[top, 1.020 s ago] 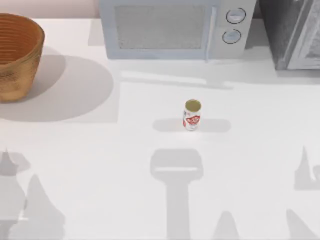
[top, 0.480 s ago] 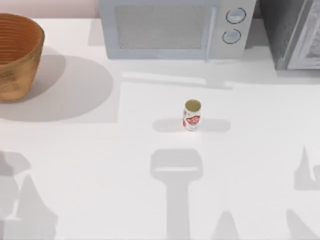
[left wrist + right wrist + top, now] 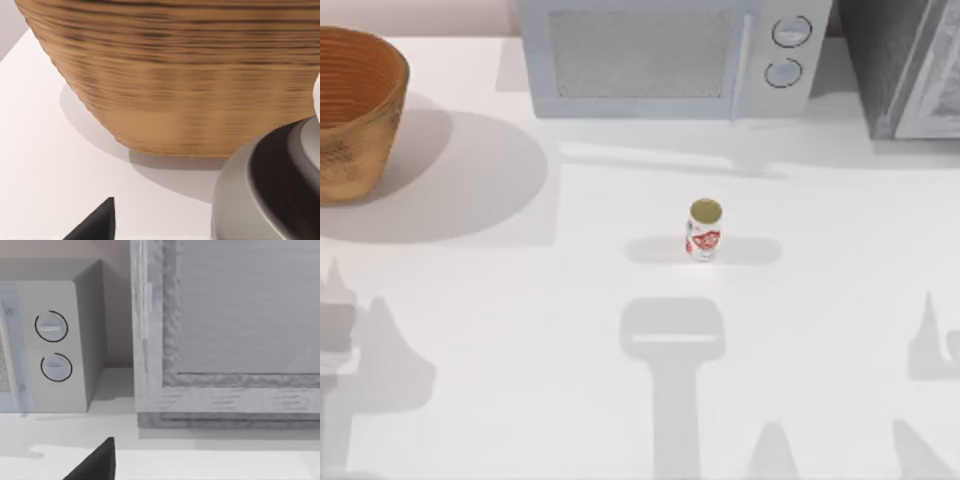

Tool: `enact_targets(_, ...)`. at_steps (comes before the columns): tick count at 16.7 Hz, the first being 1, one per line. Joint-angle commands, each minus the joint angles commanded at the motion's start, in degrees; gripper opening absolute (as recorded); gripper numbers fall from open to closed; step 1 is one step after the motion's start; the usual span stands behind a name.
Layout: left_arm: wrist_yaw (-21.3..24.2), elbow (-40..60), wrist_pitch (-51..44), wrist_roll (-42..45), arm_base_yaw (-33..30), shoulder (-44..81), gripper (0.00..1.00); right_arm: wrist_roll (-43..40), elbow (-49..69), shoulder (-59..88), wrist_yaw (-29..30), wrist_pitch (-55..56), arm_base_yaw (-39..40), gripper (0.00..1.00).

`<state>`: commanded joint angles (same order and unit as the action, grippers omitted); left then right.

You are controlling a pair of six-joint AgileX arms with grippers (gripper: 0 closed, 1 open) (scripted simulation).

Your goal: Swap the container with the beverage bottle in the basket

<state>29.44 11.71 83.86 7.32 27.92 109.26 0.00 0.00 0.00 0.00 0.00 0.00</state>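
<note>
The beverage bottle [image 3: 704, 231], a small white can with a red label and a dull gold top, stands upright in the middle of the table. The orange-brown wicker basket [image 3: 350, 110] sits at the far left back corner. In the left wrist view its ribbed wall [image 3: 175, 85] is close ahead. A dark part of my left gripper [image 3: 95, 222] shows low in front of it. Beside it is a grey rounded shape with a dark inside [image 3: 265, 195]; I cannot tell whether it is the container. A dark part of my right gripper [image 3: 95, 462] faces the back right of the table.
A white microwave [image 3: 670, 55] with two dials stands along the back edge and also shows in the right wrist view [image 3: 50, 345]. A grey cabinet [image 3: 910, 65] fills the back right corner. Arm shadows lie on the front of the table.
The arm shadow at the table's left front has shifted up toward the basket. The beverage bottle and the basket have not moved.
</note>
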Motion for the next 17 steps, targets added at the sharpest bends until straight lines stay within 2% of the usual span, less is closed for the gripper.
enact_targets(5, -0.63, 0.70, 0.18, -0.18, -0.66, 0.79, 1.00, 0.00, 0.00, 0.00, 0.00, 0.00, 0.00, 1.00)
enact_targets(17, -0.63, 0.70, 0.18, -0.18, -0.66, 0.79, 0.10, 0.00, 0.00, 0.00, 0.00, 0.00, 0.00, 1.00)
